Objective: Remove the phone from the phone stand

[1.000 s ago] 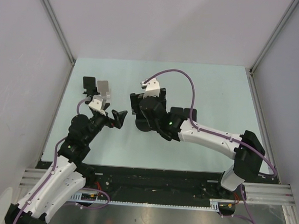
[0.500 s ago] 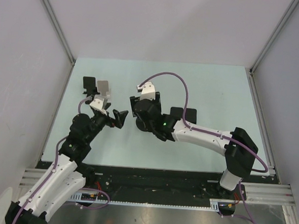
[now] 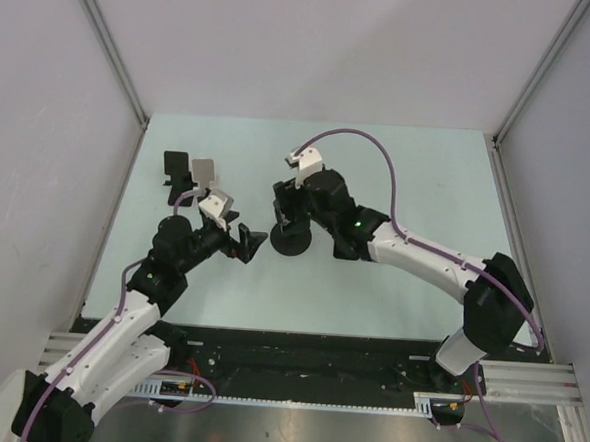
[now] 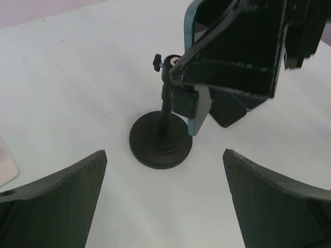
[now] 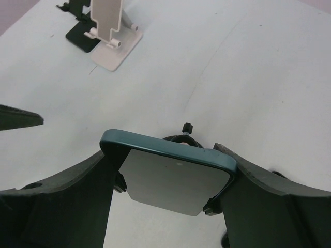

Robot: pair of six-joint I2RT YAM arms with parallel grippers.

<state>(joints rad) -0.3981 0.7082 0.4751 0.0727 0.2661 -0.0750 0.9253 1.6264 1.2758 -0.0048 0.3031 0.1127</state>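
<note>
You were at the grasp step: your right claw [image 5: 168, 170] was clamped on the flat teal-edged phone [image 5: 176, 188], a finger on each side edge, with the phone apparently still seated on the black round-based phone stand [image 4: 161, 147]. The next move called for lifting it clear. Your left claw [image 3: 248, 242] hung wide open near the stand's base, gripping nothing.

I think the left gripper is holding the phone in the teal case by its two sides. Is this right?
Not quite: it is the right gripper that holds the phone in the teal case by its two sides, as the right wrist view shows.
</note>
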